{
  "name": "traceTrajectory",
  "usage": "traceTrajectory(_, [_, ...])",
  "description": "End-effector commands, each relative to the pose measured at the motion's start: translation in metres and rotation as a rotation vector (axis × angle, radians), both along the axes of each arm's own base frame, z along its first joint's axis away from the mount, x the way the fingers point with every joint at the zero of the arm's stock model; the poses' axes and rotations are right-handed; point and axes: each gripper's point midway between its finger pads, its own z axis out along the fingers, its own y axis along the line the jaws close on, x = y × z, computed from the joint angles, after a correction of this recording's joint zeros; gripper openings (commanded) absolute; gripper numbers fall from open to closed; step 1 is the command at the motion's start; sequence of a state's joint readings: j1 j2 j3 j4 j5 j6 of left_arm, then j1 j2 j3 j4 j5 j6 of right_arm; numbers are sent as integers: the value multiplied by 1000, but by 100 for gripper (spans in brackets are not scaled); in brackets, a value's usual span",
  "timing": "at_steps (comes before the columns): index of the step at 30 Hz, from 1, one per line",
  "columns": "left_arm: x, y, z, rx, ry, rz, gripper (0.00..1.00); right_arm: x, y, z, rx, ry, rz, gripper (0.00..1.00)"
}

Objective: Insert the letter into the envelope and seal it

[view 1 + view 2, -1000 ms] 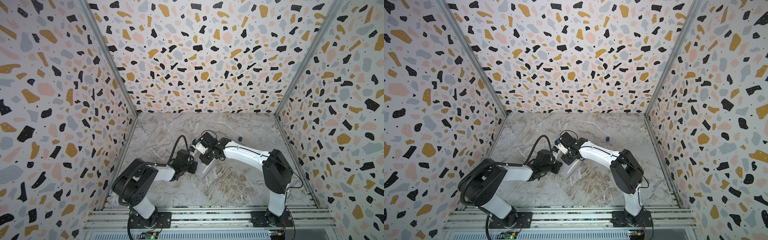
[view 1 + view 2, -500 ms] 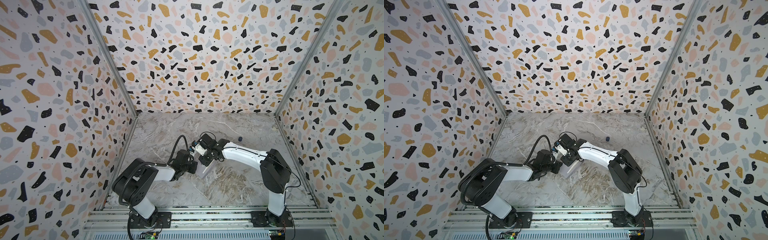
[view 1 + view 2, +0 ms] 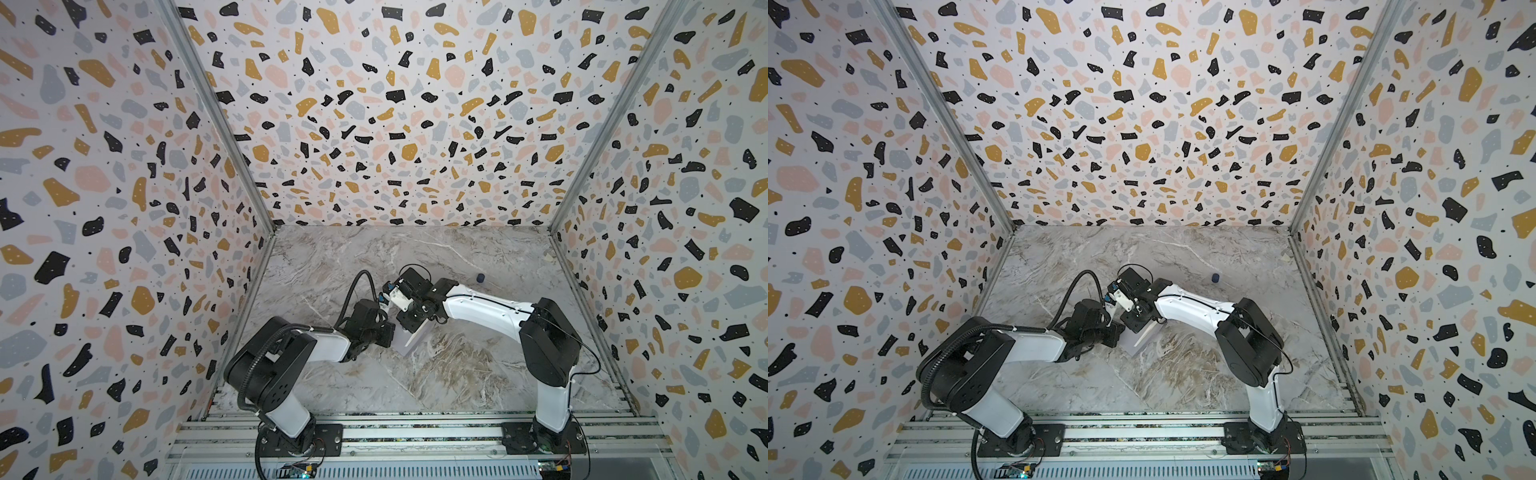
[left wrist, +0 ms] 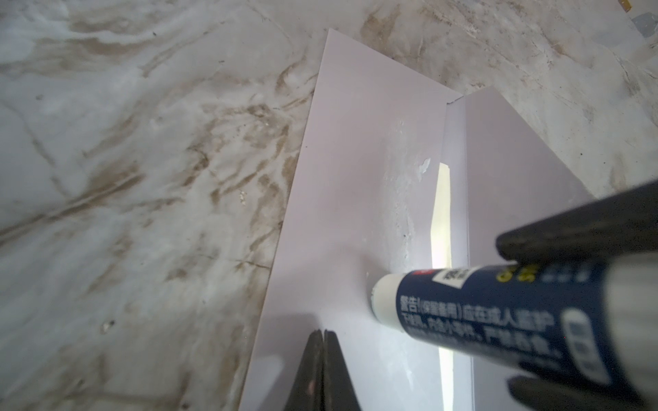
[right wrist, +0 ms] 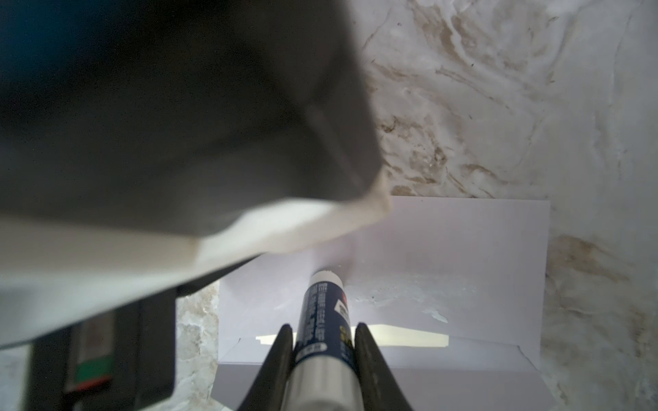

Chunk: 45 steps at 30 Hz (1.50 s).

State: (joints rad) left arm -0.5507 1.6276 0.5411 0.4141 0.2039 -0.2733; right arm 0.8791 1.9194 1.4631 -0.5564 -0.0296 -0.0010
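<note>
Envelope (image 4: 356, 170), lavender-grey, flat on marble table (image 4: 142, 178); the letter (image 4: 441, 220) shows as a cream edge in its mouth. Right gripper (image 5: 323, 329) clamps a blue glue stick (image 4: 480, 313), white tip touching what seems the opened flap. Left gripper (image 4: 323, 334), jaws closed together, presses the paper, likely against sliding.

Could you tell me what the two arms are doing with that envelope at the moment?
The right tool grips a blue glue stick and presses its white tip against the lavender envelope beside the opening, where smeared glue shows. The left tool, shut, appears to pin the envelope to the marble table. The letter is already inside, only a pale strip showing, and the envelope is not yet sealed.
</note>
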Motion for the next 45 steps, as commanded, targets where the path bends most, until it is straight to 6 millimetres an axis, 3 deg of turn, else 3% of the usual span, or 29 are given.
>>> traceTrajectory(1, [-13,14,-27,70,71,13,0,5,-14,-5,-41,7,-40,0])
traceTrajectory(19, [-13,14,-28,74,74,11,0,35,-28,-1,-33,-6,-104,0])
traceTrajectory(45, [-14,14,-32,80,84,3,0,120,-70,-10,-54,-42,-237,0])
